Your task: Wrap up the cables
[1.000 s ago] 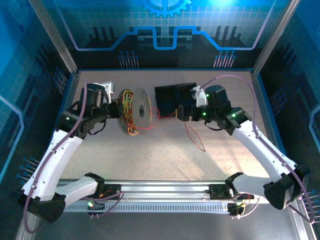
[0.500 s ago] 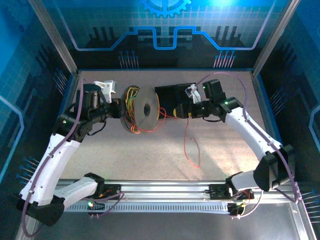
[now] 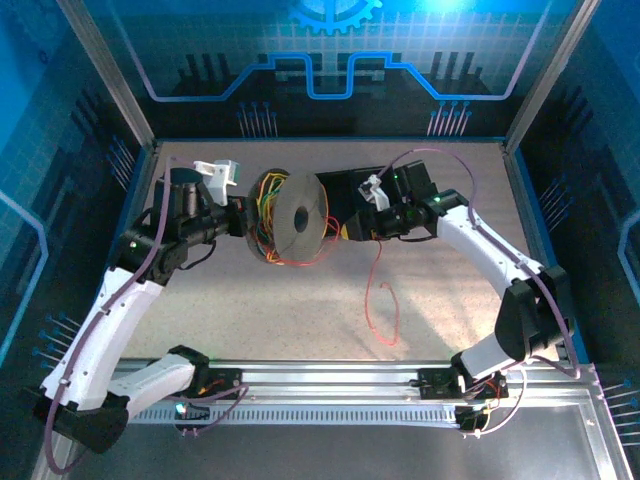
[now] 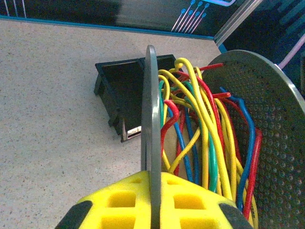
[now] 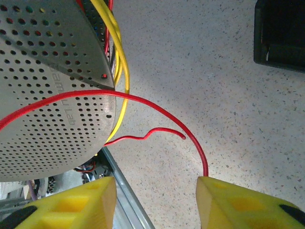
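My left gripper [image 3: 243, 215] is shut on the thin grey flange [image 4: 151, 119] of the spool [image 3: 297, 215], which it holds on edge above the table. The cables [image 4: 205, 133], red, yellow, blue and green, lie in loose loops between the two perforated flanges. One red cable [image 5: 157, 107] arcs off the spool face, passes behind my right finger [image 5: 248, 202] and trails in a loop on the table [image 3: 383, 300]. My right gripper [image 5: 157, 195] is open just right of the spool, with nothing between its fingers. A short red end [image 5: 152, 133] lies free.
A black open box [image 3: 345, 190] stands on the table behind the right gripper, seen also in the left wrist view [image 4: 121, 95]. An aluminium rail [image 3: 330, 385] runs along the near edge. The enclosure walls close in the sides.
The right arm has swung left and its gripper has closed in on the spool. The left arm has turned the spool a little rightward. The trailing red cable has curled into a loop.
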Robot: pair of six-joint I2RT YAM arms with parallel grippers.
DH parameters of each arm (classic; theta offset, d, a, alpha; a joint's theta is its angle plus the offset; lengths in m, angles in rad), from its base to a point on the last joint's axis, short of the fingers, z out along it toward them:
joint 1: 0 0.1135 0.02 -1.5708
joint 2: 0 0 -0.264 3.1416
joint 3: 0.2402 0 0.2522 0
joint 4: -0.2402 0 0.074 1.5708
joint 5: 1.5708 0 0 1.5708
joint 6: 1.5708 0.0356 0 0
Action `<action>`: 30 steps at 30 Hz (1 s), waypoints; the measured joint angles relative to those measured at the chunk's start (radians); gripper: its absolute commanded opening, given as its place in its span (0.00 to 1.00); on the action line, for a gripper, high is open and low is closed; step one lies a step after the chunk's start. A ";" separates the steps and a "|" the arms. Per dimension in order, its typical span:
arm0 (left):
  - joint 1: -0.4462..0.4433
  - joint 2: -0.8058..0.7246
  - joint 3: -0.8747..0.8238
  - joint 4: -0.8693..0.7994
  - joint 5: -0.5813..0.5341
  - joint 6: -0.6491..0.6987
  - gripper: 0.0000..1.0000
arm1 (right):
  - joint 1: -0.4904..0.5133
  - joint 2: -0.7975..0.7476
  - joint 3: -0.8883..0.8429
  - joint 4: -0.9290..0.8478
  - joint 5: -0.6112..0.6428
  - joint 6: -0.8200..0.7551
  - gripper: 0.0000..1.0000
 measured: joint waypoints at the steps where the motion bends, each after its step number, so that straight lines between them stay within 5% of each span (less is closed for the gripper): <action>1: 0.000 0.000 -0.002 0.002 0.000 0.000 0.00 | 0.000 0.006 0.000 0.000 0.000 0.000 0.47; 8: -0.002 0.000 -0.002 0.007 0.000 0.003 0.00 | 0.000 0.021 -0.012 -0.002 0.001 -0.007 0.54; 30: -0.003 -0.001 -0.002 0.016 0.000 0.011 0.00 | 0.008 0.021 -0.040 -0.068 0.024 -0.066 0.45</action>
